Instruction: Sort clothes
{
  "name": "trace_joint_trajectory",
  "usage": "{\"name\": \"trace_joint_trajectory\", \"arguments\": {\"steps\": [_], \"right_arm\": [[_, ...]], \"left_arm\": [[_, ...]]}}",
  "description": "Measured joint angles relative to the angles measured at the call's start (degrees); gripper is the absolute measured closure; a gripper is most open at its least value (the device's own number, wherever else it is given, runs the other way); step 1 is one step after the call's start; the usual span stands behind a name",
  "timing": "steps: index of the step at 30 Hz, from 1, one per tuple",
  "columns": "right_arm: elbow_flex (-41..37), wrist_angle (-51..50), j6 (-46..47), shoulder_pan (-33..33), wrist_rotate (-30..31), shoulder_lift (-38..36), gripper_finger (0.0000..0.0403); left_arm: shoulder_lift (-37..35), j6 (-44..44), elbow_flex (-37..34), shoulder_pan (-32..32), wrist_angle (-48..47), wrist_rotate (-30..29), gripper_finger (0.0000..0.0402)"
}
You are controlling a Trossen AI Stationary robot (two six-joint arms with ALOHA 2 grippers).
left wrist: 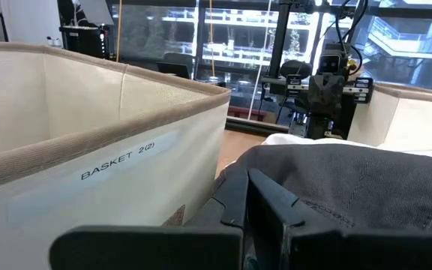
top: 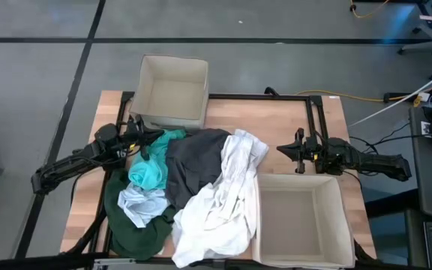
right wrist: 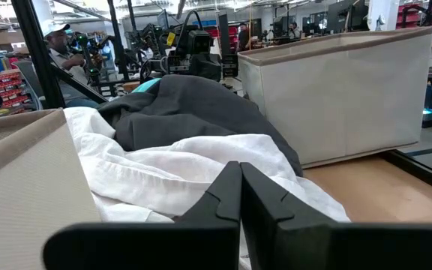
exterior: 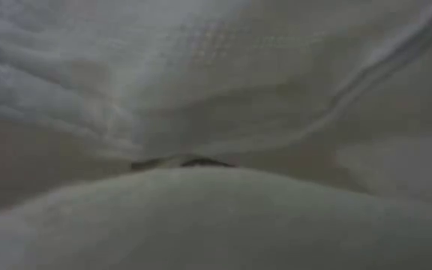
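Worktop [top: 328, 120]: far box [top: 172, 91] and near box [top: 301, 219], both holding nothing. Clothes [top: 193, 191] heaped between them on the wood: white, dark grey, teal, pale blue, dark green. Left gripper [top: 136, 133] and right gripper [top: 289, 150] flank the heap, fingers together, gripping nothing.

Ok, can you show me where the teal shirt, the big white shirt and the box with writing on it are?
teal shirt [top: 150, 171]: high view, middle of its bunched fabric.
big white shirt [top: 220, 206]: high view, its crumpled middle.
box with writing [left wrist: 118, 162]: left wrist view, its labelled side wall.
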Motion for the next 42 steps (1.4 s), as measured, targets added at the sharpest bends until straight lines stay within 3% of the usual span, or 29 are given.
{"name": "trace_joint_trajectory", "arguments": {"steps": [9,14,21,26,31,37,42], "right_arm": [[0.02,0.02,-0.02,0.02,0.00,-0.02,0.0397],[0.00,2.60,-0.92,0.00,1.55,0.00,0.0397],[0.00,9.75,-1.05,0.01,0.87,-0.01,0.0397],[0.00,10.14,-1.05,0.00,0.83,0.00,0.0397],[0.00,11.21,-1.05,0.00,0.75,0.00,0.0397],[0.00,11.21,-1.05,0.00,0.52,0.00,0.0397],[0.00,11.51,-0.34,0.02,-0.21,0.00,0.0397]], "left_arm": [[-0.02,-0.58,0.00,0.00,1.93,-1.22,0.0400],[-0.04,-7.44,0.00,0.00,6.95,-1.15,0.0400],[-0.04,-10.57,2.92,0.00,10.99,7.34,0.0400],[1.91,-8.69,7.76,-0.68,10.87,9.16,0.0400],[9.66,-3.76,12.98,-2.43,10.62,9.31,0.0400],[24.47,-1.16,21.78,-4.62,9.68,8.42,0.0400],[37.74,2.44,32.71,-6.84,1.38,1.51,0.0400]]}}
